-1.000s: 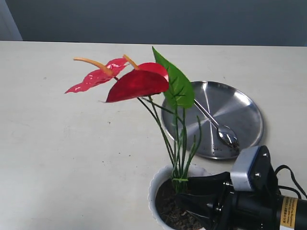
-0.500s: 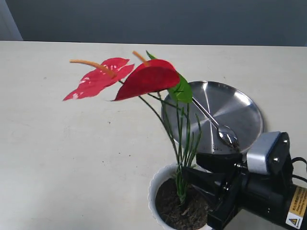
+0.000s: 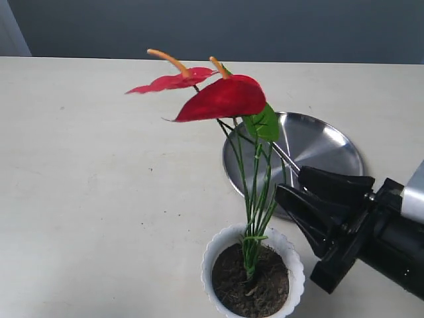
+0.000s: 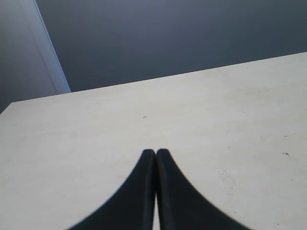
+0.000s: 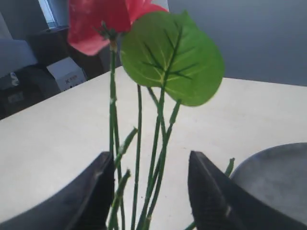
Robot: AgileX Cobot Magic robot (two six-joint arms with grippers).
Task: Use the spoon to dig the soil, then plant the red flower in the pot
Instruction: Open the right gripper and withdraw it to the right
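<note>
Black right gripper (image 3: 290, 182) open wide beside red flower (image 3: 222, 99)

Prob. lab/office room, plain cream table (image 3: 99, 199), grey wall (image 3: 199, 26), white box (image 5: 67, 73) in bkgd

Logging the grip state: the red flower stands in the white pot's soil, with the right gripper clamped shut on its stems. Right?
Not quite. The red flower does stand in the soil of the white pot, but the right gripper is open, jaws spread and beside the stems, not on them; the exterior view shows it.
</note>
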